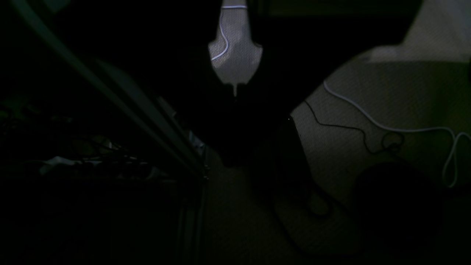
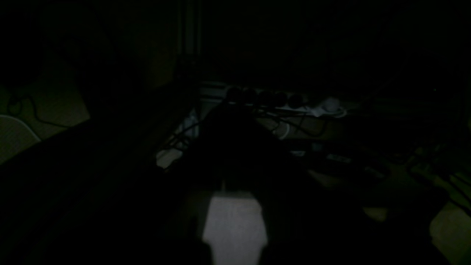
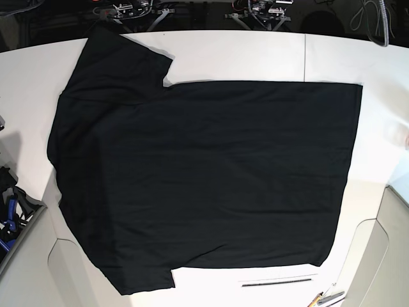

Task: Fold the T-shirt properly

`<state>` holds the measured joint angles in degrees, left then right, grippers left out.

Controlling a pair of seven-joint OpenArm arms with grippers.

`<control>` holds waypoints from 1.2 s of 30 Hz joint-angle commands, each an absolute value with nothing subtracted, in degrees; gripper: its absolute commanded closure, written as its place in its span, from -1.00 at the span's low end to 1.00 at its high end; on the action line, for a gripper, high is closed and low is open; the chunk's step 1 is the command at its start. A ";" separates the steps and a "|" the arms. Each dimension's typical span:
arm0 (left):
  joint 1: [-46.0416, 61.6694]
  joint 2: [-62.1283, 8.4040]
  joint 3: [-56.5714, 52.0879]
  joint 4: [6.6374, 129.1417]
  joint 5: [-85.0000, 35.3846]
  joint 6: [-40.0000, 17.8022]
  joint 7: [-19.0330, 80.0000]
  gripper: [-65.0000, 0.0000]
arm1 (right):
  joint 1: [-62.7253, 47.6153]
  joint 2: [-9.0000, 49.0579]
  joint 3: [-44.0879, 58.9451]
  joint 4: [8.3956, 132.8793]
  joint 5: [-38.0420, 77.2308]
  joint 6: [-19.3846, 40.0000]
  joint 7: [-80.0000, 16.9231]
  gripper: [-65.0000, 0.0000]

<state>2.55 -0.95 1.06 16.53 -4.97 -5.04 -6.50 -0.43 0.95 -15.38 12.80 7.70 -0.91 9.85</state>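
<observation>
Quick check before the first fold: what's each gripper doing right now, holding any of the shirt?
Left gripper: shut, at the top edge of the base view, holding nothing that shows.
Right gripper: shut, also at the top edge.
T-shirt: flat on the table, untouched.

White table point(image 3: 255, 57), seam running down near its far-right part. Spread flat across most of it: black T-shirt point(image 3: 211, 179), plain side up, sleeves toward the left, hem toward the right. Just below the shirt's lower edge, a thin dark slot point(image 3: 278, 281). Beside that, at the bottom edge, a pen point(image 3: 329, 297).
</observation>
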 commanded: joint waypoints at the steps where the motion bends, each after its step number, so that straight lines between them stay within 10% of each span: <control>1: 2.39 -0.97 1.06 16.93 -4.82 -5.26 -7.49 1.00 | -0.19 1.08 -15.25 13.17 7.86 -1.23 10.72 1.00; 23: 5.91 -3.86 1.06 16.99 -4.89 -5.82 -9.72 1.00 | -3.62 1.30 -15.25 13.23 2.22 -1.26 10.79 1.00; 36: 32.71 -18.15 1.06 43.05 -14.63 -14.28 -9.37 1.00 | -24.73 8.14 -15.25 32.53 1.54 -1.23 10.70 1.00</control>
